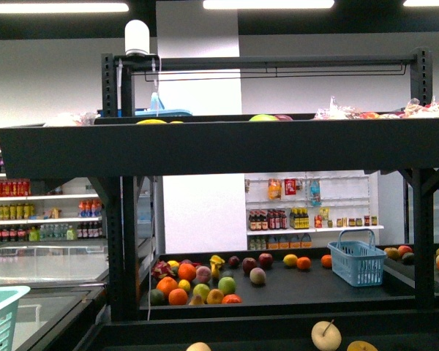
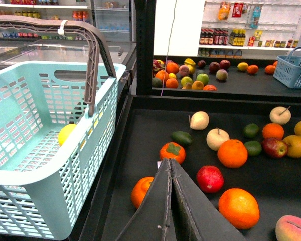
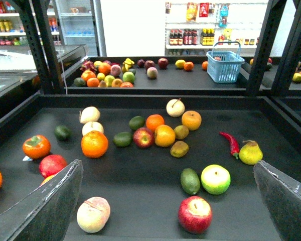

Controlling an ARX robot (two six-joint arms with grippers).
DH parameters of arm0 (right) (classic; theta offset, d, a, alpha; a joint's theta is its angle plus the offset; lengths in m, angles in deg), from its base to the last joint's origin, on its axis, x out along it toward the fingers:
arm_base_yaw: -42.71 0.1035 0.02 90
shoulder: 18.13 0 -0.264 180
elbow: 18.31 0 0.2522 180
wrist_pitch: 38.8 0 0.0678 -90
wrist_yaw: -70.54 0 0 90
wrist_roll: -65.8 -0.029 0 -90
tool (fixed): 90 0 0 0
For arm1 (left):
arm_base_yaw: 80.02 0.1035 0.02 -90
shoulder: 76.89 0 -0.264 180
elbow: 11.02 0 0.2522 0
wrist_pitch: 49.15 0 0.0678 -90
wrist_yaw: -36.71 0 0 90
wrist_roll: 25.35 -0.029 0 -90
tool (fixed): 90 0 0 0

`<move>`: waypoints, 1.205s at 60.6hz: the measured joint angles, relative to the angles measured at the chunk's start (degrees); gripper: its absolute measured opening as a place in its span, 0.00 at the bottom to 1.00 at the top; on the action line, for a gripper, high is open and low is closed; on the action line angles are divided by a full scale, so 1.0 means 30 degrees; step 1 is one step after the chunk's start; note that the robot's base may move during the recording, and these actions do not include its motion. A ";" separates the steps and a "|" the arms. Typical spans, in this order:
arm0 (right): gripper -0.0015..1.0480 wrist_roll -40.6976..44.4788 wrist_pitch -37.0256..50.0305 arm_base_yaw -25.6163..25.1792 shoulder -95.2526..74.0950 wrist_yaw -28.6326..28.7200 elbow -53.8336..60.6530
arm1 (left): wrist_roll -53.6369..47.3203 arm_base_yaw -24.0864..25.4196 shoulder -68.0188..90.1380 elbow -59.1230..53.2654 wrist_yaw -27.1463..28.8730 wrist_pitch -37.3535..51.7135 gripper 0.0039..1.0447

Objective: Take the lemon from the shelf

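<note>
Lemon [image 2: 66, 133]: located inside the basket [image 2: 45, 175], low against its near wall and visible through the slots. Not on the shelf [image 2: 140, 145]. Long axis cannot be told; the slotted wall hides the outline.

Basket: positioned just beside the left edge of the deck, rim above deck level, handle raised over the opening.

Left gripper [image 2: 170, 163]: fingers pressed together, holding nothing. Hangs over the front part of the deck, near its left edge. Lemon lies to its left, beyond the deck rim and the basket wall. Nearer arm to the lemon by judgement.

Right gripper [image 3: 166, 164]: fingers spread wide, holding nothing. Hangs over the front middle of the deck, well apart from the basket.

Judged status: pick appears complete, with the lemon off the deck and neither gripper loaded.

Clearances: bare deck directly below the left gripper. An orange [image 2: 142, 191] just beside its left finger, a pomegranate [image 2: 209, 178] just beside its right. Broad open deck between the right gripper's fingers, with an apple [image 3: 194, 214] and a peach [image 3: 93, 215] near the front edge.

Caution: any left-arm move toward the basket risks the raised handle and the basket rim.
</note>
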 joint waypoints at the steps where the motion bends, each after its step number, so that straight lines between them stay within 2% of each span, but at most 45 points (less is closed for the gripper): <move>1: 0.98 0.0000 0.0000 0.0000 0.0000 0.0000 0.0000 | 0.0000 0.0000 -0.0058 -0.0029 0.0000 -0.0029 0.02; 23: 0.98 -0.0007 0.0000 0.0000 0.0000 0.0007 0.0007 | -0.0015 0.0000 -0.2127 -0.1049 -0.0029 -0.0896 0.02; 29: 0.98 0.0000 0.0000 0.0000 0.0000 0.0000 0.0007 | -0.0015 0.0000 -0.4852 -0.1042 0.0015 -0.4014 0.02; 37: 0.98 0.0000 0.0000 0.0000 0.0000 0.0015 0.0000 | 0.0000 0.0000 -0.5435 -0.1042 0.0015 -0.4240 0.04; 52: 0.98 0.0000 0.0000 0.0000 0.0000 0.0022 0.0000 | -0.0007 0.0000 -0.5464 -0.1042 0.0015 -0.4277 0.55; 64: 0.98 0.0000 0.0000 0.0000 0.0000 0.0015 0.0007 | -0.0007 0.0000 -0.5464 -0.1042 0.0015 -0.4277 0.92; 66: 0.98 0.0000 0.0000 0.0000 0.0000 0.0015 0.0007 | -0.0029 0.0000 -0.5464 -0.1042 0.0015 -0.4277 0.94; 73: 0.98 0.0000 0.0000 0.0000 0.0000 0.0015 0.0000 | -0.0036 0.0000 -0.5464 -0.1042 0.0015 -0.4277 0.93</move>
